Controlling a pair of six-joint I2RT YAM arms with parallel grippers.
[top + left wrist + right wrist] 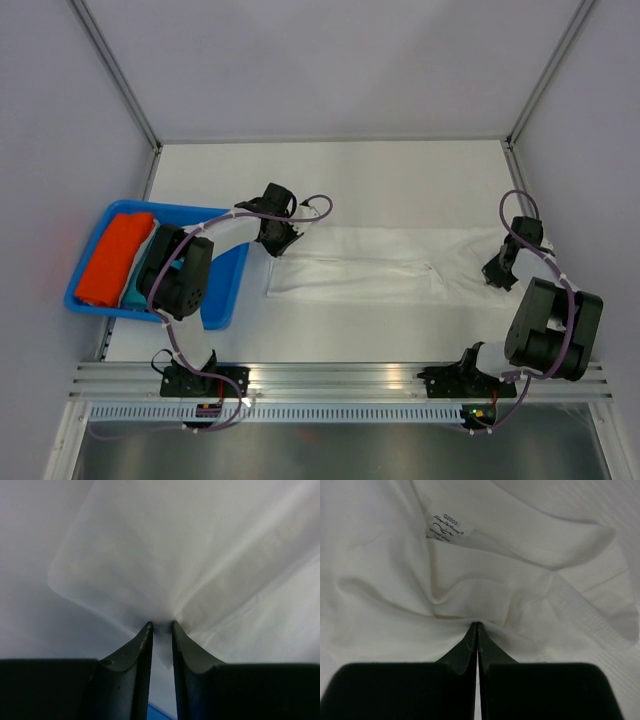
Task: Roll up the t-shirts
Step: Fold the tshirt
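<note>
Top external view: finds a plain white soft cotton t-shirt [370,270] folded into a long thin strip, lying flat on the white tabletop [350,180] between the two arms. Finds the left hand [277,236] down at the strip's left end and the right hand [498,272] down at its right end. Off to the left, apart from the strip, finds a blue plastic tray [228,300] with an orange rolled cloth [115,258] and a teal cloth [137,292] inside.

Left wrist view: finds the left hand [160,626] nearly closed, with only a thin gap, pinching a bit of the white cloth, with creases fanning out from the tips.

Right wrist view: finds the right hand [477,625] pressed tight together, nipping a fold of cloth just below a small white label [445,527], so likely at the neck end.

Looks very light, thin and floppy. Bends and bunches at a touch, so cannot be pushed along like a stiff thing. Not slippery and not easy to break, but quick to crease and to slide out of shape. Best to take hold right at the end edge, through all the layers at once. Would likely roll crooked with a grip on one layer only. Cannot tell how many layers sit in each pinch.
</note>
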